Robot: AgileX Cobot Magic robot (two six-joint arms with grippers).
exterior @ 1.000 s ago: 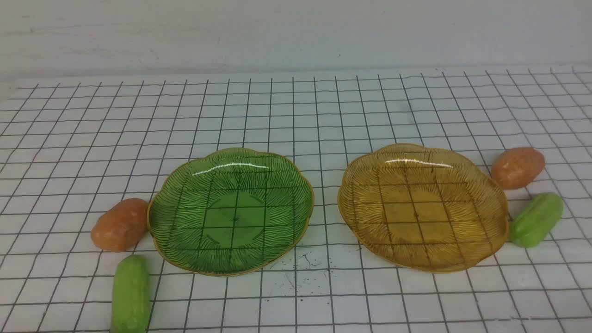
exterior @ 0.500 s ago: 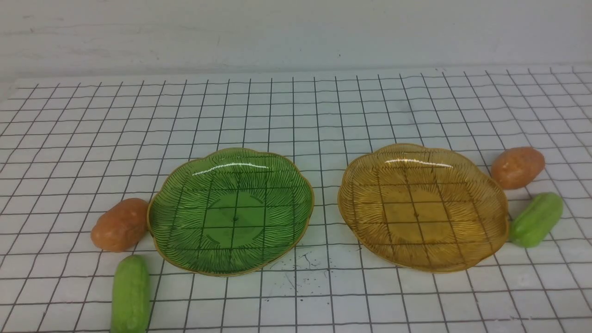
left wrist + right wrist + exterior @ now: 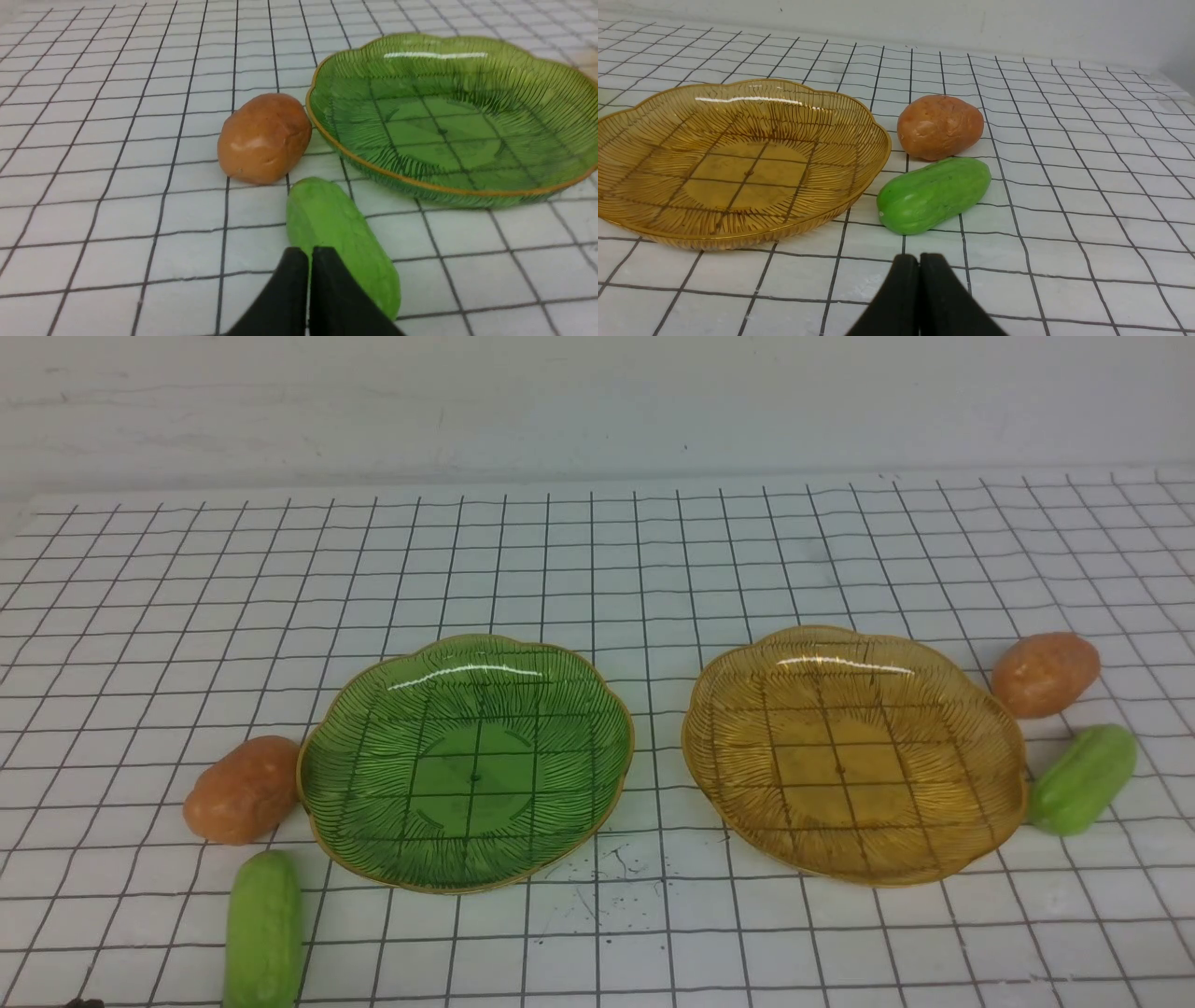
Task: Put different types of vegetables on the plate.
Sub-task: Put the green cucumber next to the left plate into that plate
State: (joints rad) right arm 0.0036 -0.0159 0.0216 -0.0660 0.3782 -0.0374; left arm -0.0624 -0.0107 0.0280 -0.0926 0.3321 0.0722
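Note:
A green plate (image 3: pixel 373 840) and an amber plate (image 3: pixel 990 831) lie side by side, both empty. Left of the green plate lie an orange-brown potato (image 3: pixel 241 790) and a light-green cucumber (image 3: pixel 263 930). Right of the amber plate lie a second potato (image 3: pixel 1044 674) and a second cucumber (image 3: pixel 1083 778). My left gripper (image 3: pixel 309 254) is shut and empty, just short of the left cucumber (image 3: pixel 341 238), with the left potato (image 3: pixel 264 137) and the green plate (image 3: pixel 373 163) beyond. My right gripper (image 3: pixel 919 260) is shut and empty, short of the right cucumber (image 3: pixel 934 193), the right potato (image 3: pixel 940 126) and the amber plate (image 3: pixel 738 238).
A white cloth with a black grid (image 3: pixel 597 551) covers the table up to a pale back wall (image 3: pixel 597 401). A patch of small dark specks (image 3: pixel 607 873) lies between the plates near the front.
A small dark piece has come into the front view's lower left corner. The plates and vegetables have not moved.

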